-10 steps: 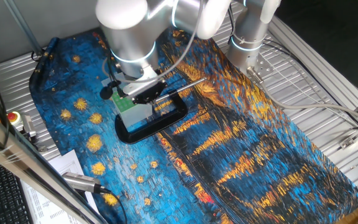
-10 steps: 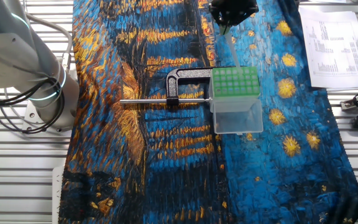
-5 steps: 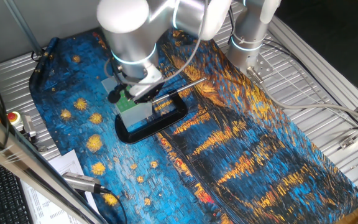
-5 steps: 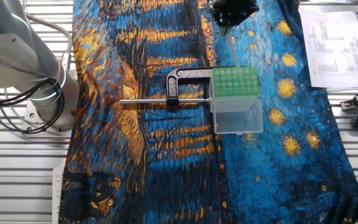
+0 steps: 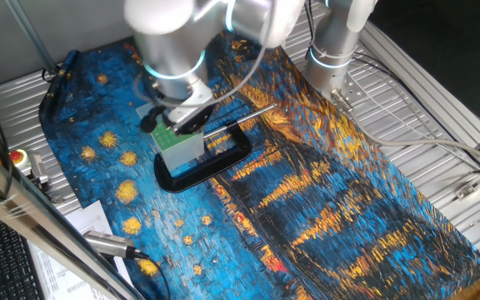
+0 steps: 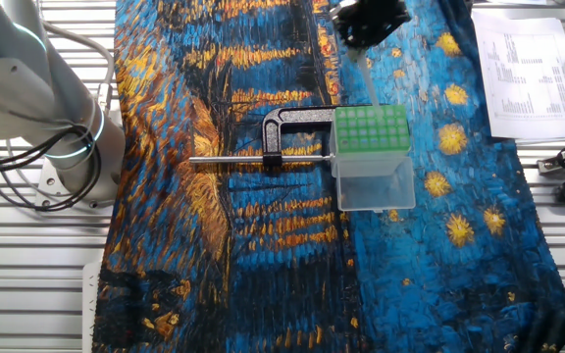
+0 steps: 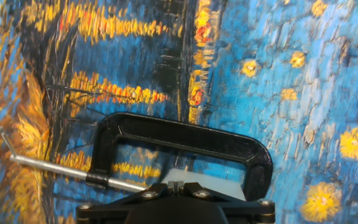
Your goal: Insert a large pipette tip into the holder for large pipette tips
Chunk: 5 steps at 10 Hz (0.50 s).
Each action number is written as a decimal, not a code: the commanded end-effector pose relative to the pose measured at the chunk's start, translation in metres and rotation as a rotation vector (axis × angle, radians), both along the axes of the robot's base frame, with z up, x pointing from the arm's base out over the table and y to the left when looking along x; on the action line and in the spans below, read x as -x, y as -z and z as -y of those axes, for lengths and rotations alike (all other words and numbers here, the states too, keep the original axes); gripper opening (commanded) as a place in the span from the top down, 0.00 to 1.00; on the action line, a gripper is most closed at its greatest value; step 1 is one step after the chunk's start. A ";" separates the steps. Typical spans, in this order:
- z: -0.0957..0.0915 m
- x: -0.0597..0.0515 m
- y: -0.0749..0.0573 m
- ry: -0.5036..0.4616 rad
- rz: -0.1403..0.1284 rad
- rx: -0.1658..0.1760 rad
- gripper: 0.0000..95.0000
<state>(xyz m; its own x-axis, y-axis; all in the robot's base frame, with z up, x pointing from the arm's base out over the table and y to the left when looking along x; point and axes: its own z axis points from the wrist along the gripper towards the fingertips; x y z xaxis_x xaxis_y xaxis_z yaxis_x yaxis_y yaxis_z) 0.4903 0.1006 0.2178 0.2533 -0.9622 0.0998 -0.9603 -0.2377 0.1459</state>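
Note:
My gripper is shut on the large pipette tip, a pale thin cone that hangs from it. The tip's lower end is at the far edge of the holder's green top plate. The holder is a clear box on the blue cloth. In one fixed view the gripper is right over the green plate. In the hand view the fingers are pressed together at the bottom edge, with a pale part of the holder just beyond. The tip itself is hidden there.
A black C-clamp lies against the holder's left side, and its shiny metal rod sticks out to the left. It also shows in the hand view. Papers and a keyboard edge lie at the right. The arm's base stands at the left.
The arm and gripper have shifted slightly up and to the left over the holder. The pipette tip stays in the gripper and the holder has not moved.

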 end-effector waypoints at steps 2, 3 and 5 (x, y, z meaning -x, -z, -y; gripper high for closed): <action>0.003 -0.002 0.002 -0.034 -0.008 0.001 1.00; 0.003 -0.001 0.002 -0.058 -0.029 -0.005 0.80; 0.002 -0.001 0.003 -0.080 -0.049 -0.009 0.80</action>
